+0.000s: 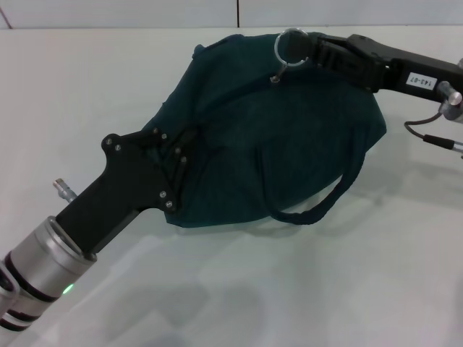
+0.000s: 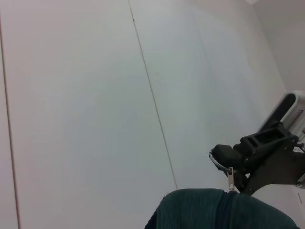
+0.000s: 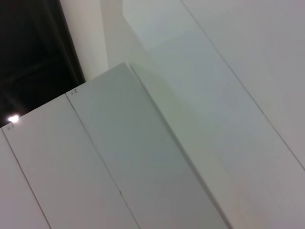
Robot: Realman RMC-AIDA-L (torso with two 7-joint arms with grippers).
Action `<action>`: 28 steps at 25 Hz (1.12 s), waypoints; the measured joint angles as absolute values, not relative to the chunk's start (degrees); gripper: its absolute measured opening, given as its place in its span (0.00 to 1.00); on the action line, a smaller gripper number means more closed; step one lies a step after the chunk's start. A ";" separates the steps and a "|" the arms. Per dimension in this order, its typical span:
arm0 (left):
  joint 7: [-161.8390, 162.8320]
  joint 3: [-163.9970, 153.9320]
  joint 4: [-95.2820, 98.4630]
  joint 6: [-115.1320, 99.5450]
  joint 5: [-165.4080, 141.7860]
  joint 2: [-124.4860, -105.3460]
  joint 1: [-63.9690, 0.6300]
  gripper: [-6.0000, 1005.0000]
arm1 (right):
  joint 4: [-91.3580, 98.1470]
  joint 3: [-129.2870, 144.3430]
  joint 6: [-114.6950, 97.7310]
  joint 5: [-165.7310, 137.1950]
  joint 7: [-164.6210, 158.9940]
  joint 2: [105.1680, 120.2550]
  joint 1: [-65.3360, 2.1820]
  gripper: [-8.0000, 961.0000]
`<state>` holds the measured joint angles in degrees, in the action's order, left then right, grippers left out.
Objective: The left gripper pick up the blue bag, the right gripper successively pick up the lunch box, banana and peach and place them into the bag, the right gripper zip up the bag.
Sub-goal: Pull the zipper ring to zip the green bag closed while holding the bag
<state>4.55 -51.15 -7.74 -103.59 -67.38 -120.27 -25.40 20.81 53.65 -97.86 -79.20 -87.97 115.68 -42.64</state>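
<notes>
Right gripper [image 1: 298, 49] pinches the metal ring [image 1: 288, 50] of the zipper pull at the far top of the blue bag [image 1: 275, 137], while the left gripper [image 1: 189, 155] clamps the bag's near-left edge, holding it above the white tabletop [image 1: 325, 289].

Dark blue-green soft fabric bag [image 1: 275, 144], bulging and rounded, filling the centre of the head view on the white surface. Looped dark fabric strap [image 1: 318, 210] trailing from its lower right edge. Small metal zipper pull [image 1: 276, 77] with a silver ring [image 1: 289, 49] at its upper edge, near the top centre of the frame.
</notes>
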 joint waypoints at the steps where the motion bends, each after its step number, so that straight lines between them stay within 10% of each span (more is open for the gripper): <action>1: 4.86 -51.15 -7.73 -103.62 -67.38 -120.24 -25.40 0.04 | 20.88 53.63 -97.86 -79.13 -87.97 115.68 -42.42 0.05; 28: 13.28 -50.66 -6.18 -105.49 -66.54 -120.12 -23.44 0.04 | 21.57 51.42 -99.17 -76.22 -87.58 114.07 -34.17 0.06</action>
